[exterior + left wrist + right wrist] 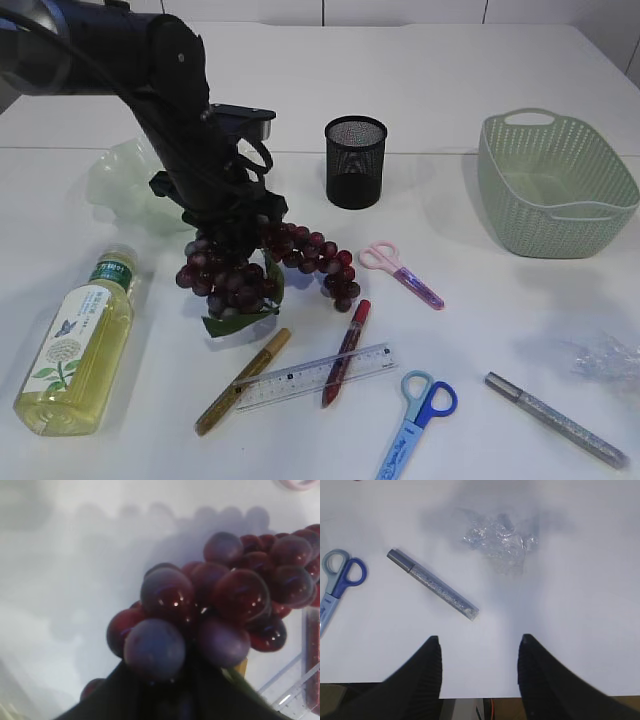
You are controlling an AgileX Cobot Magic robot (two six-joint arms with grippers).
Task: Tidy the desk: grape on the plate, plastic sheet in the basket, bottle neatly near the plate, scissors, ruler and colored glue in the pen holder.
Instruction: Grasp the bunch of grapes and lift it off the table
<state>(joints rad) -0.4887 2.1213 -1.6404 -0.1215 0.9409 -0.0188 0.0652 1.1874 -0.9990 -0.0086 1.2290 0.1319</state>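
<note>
The left arm's jaws (pixel 228 238) were clenched on the top of one bunch of dark red grapes (pixel 262 268), which hung below and to their right above the white surface (pixel 420 60); it looked soft and bruisable, best gripped by the stem. The right arm's jaws (pixel 479 652) stood released over bare surface, one crumpled clear plastic sheet (pixel 499 539) ahead of them. I counted two scissors, three glue pens, one ruler, one bottle.

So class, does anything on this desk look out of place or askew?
Yes: the bottle lies on its side at the left front, and crumpled plastic sheet sits loose on the table, outside the basket.
</note>
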